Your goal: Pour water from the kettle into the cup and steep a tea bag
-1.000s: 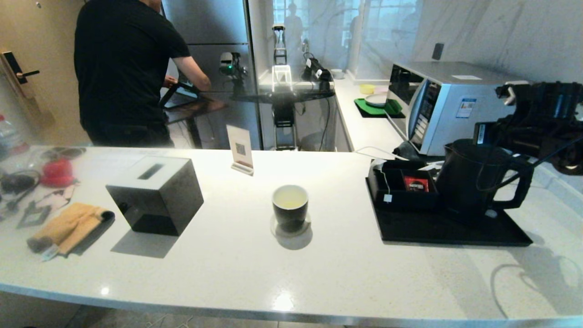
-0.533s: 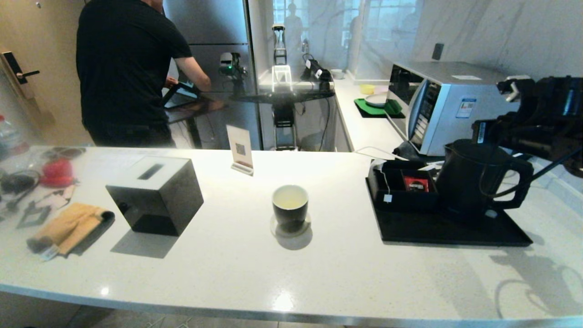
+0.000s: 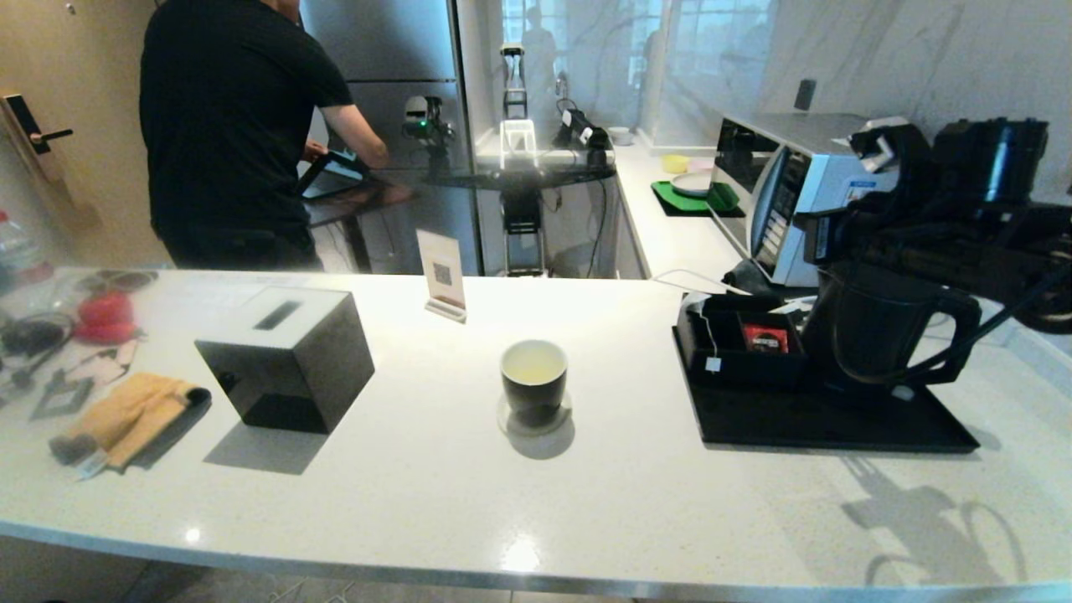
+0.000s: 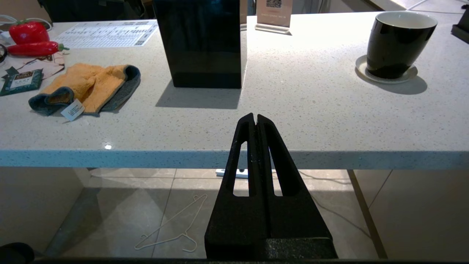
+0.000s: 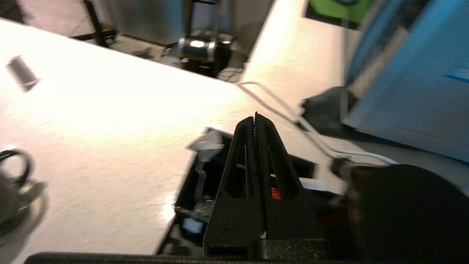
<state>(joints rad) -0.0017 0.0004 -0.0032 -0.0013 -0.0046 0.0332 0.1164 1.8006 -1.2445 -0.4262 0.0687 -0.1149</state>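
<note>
The black cup (image 3: 533, 381) stands on a pale coaster mid-counter, with yellowish water (image 3: 533, 363) inside; it also shows in the left wrist view (image 4: 397, 44). On the black tray (image 3: 829, 423) at the right stands the black kettle (image 3: 871, 327), upright. My right gripper (image 3: 806, 228) hangs shut and empty above the kettle's spout side, over the small black box (image 3: 737, 343). The tea bag's white tag (image 3: 713, 363) dangles on its string down the box's front. My left gripper (image 4: 255, 116) is shut and empty, low before the counter's front edge.
A red packet (image 3: 765, 337) lies in the small box. A black cube box (image 3: 289, 356) and a yellow cloth (image 3: 126, 414) sit at the left. A sign card (image 3: 442, 272) stands behind the cup. A microwave (image 3: 804, 193) is behind the tray. A person (image 3: 234, 126) stands beyond the counter.
My right arm has swung left from the right edge and risen, now reaching over the kettle toward the small box. Cup, kettle and left gripper have not moved.
</note>
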